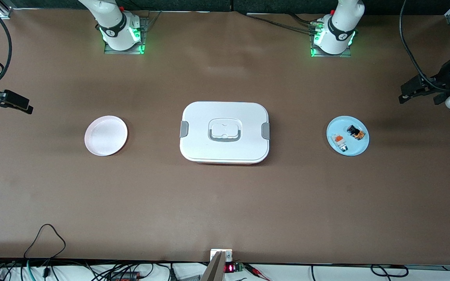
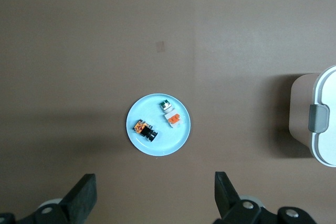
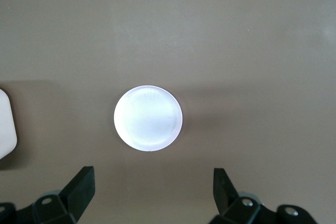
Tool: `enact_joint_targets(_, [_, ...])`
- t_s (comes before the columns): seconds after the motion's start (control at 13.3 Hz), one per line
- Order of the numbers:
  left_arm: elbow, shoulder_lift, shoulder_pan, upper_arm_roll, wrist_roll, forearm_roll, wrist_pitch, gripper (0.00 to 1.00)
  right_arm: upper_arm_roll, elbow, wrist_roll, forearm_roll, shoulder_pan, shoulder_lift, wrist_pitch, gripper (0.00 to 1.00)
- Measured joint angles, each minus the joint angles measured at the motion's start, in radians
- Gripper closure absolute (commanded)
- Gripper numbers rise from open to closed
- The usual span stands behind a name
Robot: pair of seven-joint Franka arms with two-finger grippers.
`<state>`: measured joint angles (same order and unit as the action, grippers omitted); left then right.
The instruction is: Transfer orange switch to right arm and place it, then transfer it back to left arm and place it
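Observation:
The orange switch [image 1: 356, 132] [image 2: 143, 129] lies on a light blue plate [image 1: 354, 147] [image 2: 164, 141] toward the left arm's end of the table, beside a white-and-grey component [image 1: 340, 142] [image 2: 170, 115]. The white lidded box [image 1: 225, 115] [image 2: 326, 103] [image 3: 5, 124] stands in the middle of the table. My left gripper [image 1: 420, 93] [image 2: 156, 195] hangs open high over the table near the blue plate, holding nothing. At the right arm's end my right gripper [image 1: 4, 101] [image 3: 153, 190] hangs open and bare, high near a pale plate [image 1: 106, 135] [image 3: 148, 118].
The box has grey side clips [image 1: 265, 130] and a grey recessed handle [image 1: 225, 130]. Cables [image 1: 45, 242] and a small display unit [image 1: 229, 267] lie along the table edge nearest the front camera. Bare brown table surrounds the plates and the box.

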<state>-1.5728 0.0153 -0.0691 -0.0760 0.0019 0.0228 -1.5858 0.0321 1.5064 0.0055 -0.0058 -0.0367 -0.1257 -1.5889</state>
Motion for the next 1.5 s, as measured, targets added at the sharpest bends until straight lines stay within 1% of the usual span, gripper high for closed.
enact_joint_targets(0.3, [0.0,-0.006,0.0,-0.002,0.008,0.0,-0.019,0.01,-0.001,-0.001,0.0,0.0,0.0,0.0,0.0,0.0])
enact_joint_targets(1.5, [0.001,-0.012,-0.002,0.001,0.01,0.0,-0.019,0.01,-0.001,-0.003,0.0,0.0,0.0,0.0,0.0,0.0])
